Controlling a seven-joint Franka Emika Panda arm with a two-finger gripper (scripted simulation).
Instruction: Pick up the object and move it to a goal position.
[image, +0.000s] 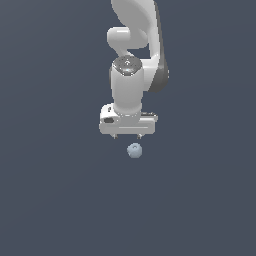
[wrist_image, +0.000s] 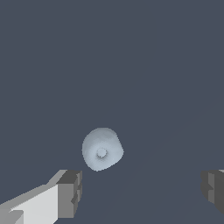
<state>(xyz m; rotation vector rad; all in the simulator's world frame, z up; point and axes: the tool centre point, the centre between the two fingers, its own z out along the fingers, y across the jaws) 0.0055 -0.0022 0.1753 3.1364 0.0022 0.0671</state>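
While my gripper (wrist_image: 140, 192) hangs with its jaws spread wide and empty, I see the ball (wrist_image: 102, 148) lying beyond the fingertips, nearer one finger (wrist_image: 70, 192) than the other (off-centre), on the bare floor (image: 50, 200).

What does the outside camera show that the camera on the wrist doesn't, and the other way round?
Only the exterior view shows the white arm itself, rising above the claw, with the ball just beyond the claw's tips. Only the wrist view shows the ball's mottled face close up, with a small round mark at its middle, and the two fingertips set wide apart. Both show the pale blue-grey ball lying free on the plain dark floor, not gripped.
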